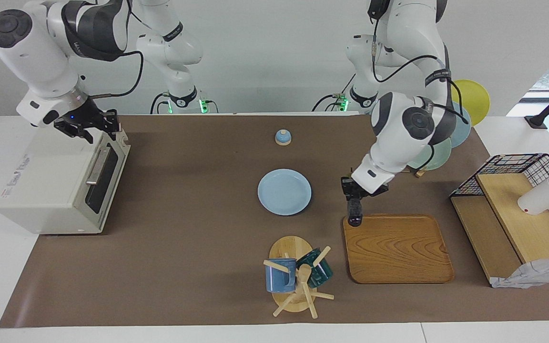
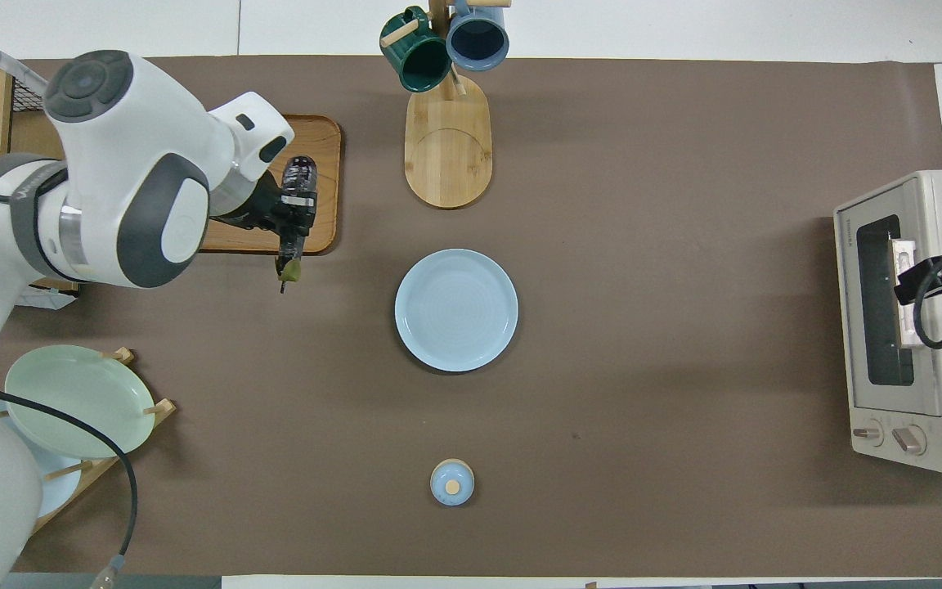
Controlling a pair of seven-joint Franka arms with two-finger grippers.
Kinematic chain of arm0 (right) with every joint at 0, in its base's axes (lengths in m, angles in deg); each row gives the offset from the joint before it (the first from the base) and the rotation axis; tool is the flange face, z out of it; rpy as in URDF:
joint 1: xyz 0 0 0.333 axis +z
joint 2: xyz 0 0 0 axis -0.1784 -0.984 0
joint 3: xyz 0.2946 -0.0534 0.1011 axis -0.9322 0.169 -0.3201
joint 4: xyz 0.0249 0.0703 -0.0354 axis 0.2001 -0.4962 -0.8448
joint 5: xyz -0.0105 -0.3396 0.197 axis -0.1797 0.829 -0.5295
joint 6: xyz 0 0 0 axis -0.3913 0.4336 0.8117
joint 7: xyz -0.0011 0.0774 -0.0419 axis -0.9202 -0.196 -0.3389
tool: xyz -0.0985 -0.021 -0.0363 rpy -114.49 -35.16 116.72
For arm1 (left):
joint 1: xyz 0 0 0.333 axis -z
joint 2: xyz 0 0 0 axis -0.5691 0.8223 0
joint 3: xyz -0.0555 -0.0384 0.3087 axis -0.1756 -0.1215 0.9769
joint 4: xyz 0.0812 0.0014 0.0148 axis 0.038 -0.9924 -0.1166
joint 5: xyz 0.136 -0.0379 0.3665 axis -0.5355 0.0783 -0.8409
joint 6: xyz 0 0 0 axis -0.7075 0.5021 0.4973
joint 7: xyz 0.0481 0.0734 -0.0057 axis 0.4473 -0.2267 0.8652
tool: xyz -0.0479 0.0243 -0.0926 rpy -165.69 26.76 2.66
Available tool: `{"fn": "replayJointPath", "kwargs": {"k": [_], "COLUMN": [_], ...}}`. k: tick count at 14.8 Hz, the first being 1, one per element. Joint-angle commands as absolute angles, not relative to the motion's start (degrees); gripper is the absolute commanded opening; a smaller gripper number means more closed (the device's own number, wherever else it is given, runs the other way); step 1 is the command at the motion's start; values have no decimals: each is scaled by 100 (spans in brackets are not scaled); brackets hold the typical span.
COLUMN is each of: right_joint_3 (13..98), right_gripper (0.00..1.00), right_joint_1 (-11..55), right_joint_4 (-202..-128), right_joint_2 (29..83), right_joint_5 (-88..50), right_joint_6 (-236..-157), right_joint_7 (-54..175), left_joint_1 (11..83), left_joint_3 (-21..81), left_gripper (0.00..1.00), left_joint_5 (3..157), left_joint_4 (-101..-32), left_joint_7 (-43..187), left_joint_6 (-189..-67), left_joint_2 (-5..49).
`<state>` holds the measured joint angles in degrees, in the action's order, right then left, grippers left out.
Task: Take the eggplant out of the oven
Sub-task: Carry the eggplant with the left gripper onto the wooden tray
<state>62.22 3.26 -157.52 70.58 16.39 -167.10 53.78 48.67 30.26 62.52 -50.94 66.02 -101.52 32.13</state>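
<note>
Note that the left gripper (image 1: 353, 196) pinches the eggplant (image 1: 353, 211), long axis roughly level, over the wooden tray (image 1: 398, 252) edge. The right gripper (image 1: 94, 125), fingers spread, hovers above the closed oven (image 1: 50, 190).

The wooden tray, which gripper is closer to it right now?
Left. The left gripper holds the eggplant over the wooden tray's edge. The right gripper is over the oven, at the right arm's end of the table.
</note>
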Motion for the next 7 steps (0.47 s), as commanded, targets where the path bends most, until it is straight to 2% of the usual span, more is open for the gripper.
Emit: {"fn": "replayJointPath", "kwargs": {"k": [1,3,5,7], "right_joint_3": [6143,6010,6028,6264], "right_gripper": [100,100,100,100], "right_joint_1": [316,316,359,754], "right_joint_4": [-15625,-15651,-15704,-15713], "right_joint_2": [7001,7036,7054,7080], "right_joint_5": [1504,1513,1513,1557], "right_joint_6": [-16642,-16598,-16589,-16580], "right_joint_7": [5695,5756,5774,6001], "left_joint_1": [4524,4436,4199,4075], "left_joint_3": [2968,2968,2968,2968], "left_gripper": [0,0,0,0], "left_joint_5": [6232,6224,6189,6022], "left_joint_4": [-4993,-4967,-4522,-4265], "left_joint_7": [6594,6594,6594,6594], "left_joint_6": [-10372,-10610,-10689,-10864], "left_joint_2": [3412,3640,4095,4440]}}
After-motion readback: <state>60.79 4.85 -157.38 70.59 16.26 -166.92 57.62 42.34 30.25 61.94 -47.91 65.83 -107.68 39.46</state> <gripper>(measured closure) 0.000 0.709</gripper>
